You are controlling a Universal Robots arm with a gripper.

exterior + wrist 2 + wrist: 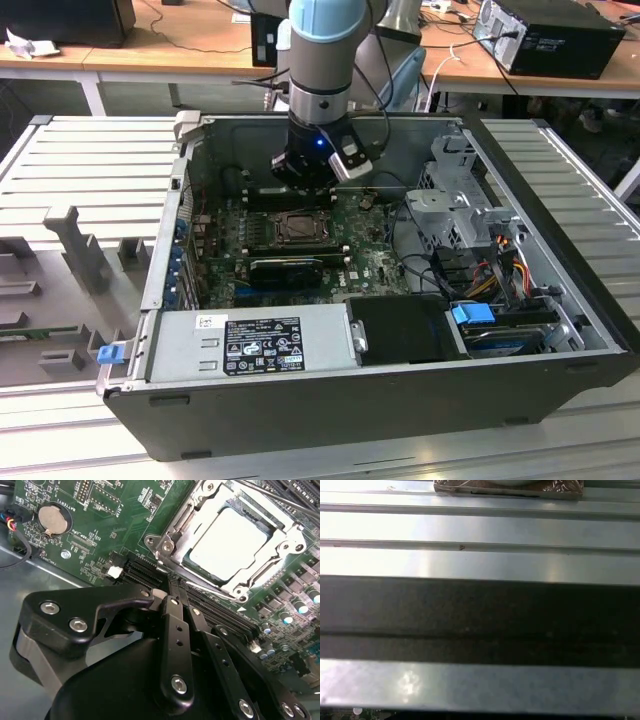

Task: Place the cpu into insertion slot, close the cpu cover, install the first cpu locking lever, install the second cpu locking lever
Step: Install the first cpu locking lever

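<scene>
cpu (227, 537) sits seated in the insertion slot (197, 517), cpu cover (280, 555) down over it. gripper (172, 596), fingers pressed together and empty, hovers just beside the socket, likely to work a lever.

I am watching through the exterior view from above and in front of the open computer case (330, 400), looking down and across it toward the desks behind, far enough back that it is taking in the whole case and the arm (320, 70). The second wrist view is looking down close past the gripper (175, 592) onto the green motherboard (115, 525) and the insertion slot (235, 540), which the exterior view is also showing (300, 228). The first wrist view is facing sideways, very near a ribbed metal surface (480, 530).
</scene>
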